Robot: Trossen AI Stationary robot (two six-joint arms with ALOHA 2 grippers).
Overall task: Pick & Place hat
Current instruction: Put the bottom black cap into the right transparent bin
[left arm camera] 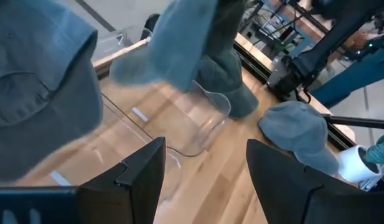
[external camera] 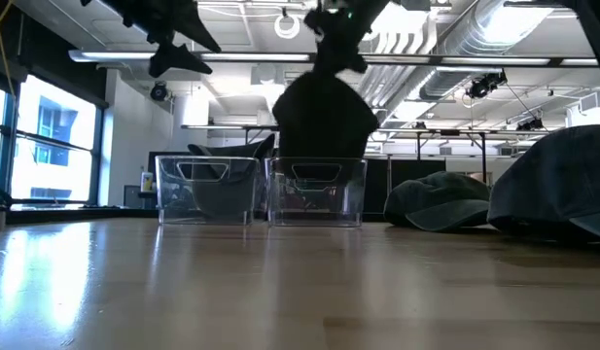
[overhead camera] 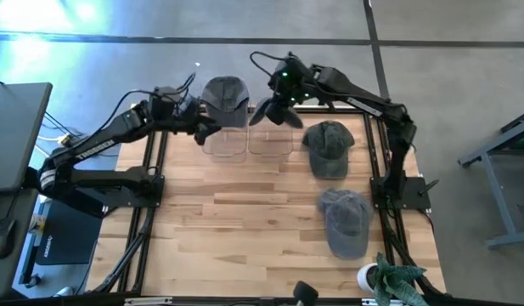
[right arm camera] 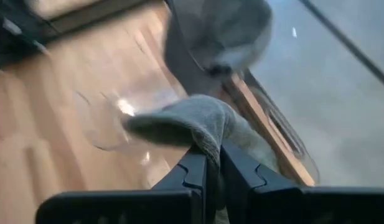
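Observation:
My right gripper (overhead camera: 284, 95) is shut on a dark grey hat (external camera: 324, 122), which hangs over the right of two clear bins (external camera: 316, 191) at the table's far edge. The left bin (external camera: 204, 190) holds another grey hat (overhead camera: 225, 98). Beside that bin's left side, above the table, my left gripper (left arm camera: 204, 174) is open with nothing between its fingers. Two more grey hats lie crown up on the table's right side, one farther back (overhead camera: 329, 146) and one nearer (overhead camera: 345, 221). My right gripper pinches a bunched fold of the hat's cloth (right arm camera: 207, 127) between its two fingers (right arm camera: 195, 168), coming slanting down from the table's right. The hat hangs slack below the fingers, lifted off the table, its lower end (external camera: 324, 154) about level with the right bin's rim.
Black frame rails (overhead camera: 151, 161) run along both sides of the wooden table. A white pot with a plant (overhead camera: 385, 276) stands at the near right corner. A dark screen (overhead camera: 15, 127) stands off the table's left. The table's middle and near left are bare wood (overhead camera: 236, 221).

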